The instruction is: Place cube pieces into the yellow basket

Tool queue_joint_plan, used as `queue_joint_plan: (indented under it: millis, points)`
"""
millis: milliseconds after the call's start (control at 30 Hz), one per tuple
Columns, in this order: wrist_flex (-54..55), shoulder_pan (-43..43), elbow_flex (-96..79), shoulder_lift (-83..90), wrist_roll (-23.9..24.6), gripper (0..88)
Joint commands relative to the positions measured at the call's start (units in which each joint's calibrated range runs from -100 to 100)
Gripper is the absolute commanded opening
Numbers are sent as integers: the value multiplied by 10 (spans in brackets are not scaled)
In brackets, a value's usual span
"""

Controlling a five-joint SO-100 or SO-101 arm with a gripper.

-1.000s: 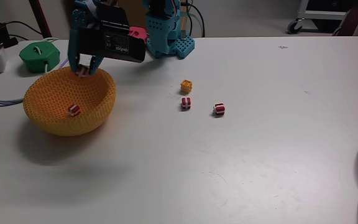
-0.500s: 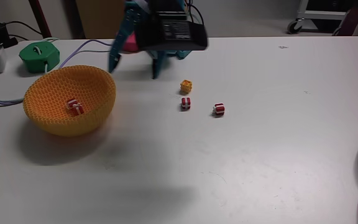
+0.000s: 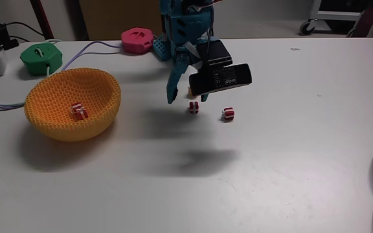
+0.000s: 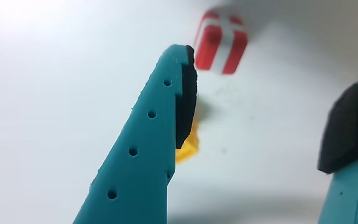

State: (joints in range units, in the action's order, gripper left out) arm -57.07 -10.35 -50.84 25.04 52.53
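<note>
Spread wide and carrying nothing, the teal gripper (image 3: 188, 98) hangs just above the white table (image 3: 290, 142), beside two striped cubes (image 3: 193, 107) (image 3: 228, 114). The wrist view shows the plain yellow-orange cube (image 4: 190, 144), half hidden behind the left finger (image 4: 154, 143), with one striped cube (image 4: 222, 41) beyond it. Well to the left in the fixed view sits the yellow basket (image 3: 102, 113), holding two more striped cubes (image 3: 78, 110). Behind lie a green gadget (image 3: 41, 58) and a pink one (image 3: 138, 40).
</note>
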Motion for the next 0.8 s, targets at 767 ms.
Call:
queue_joint_plan:
  millis: [767]
  points:
    - [109, 22, -74, -16, -24, 336]
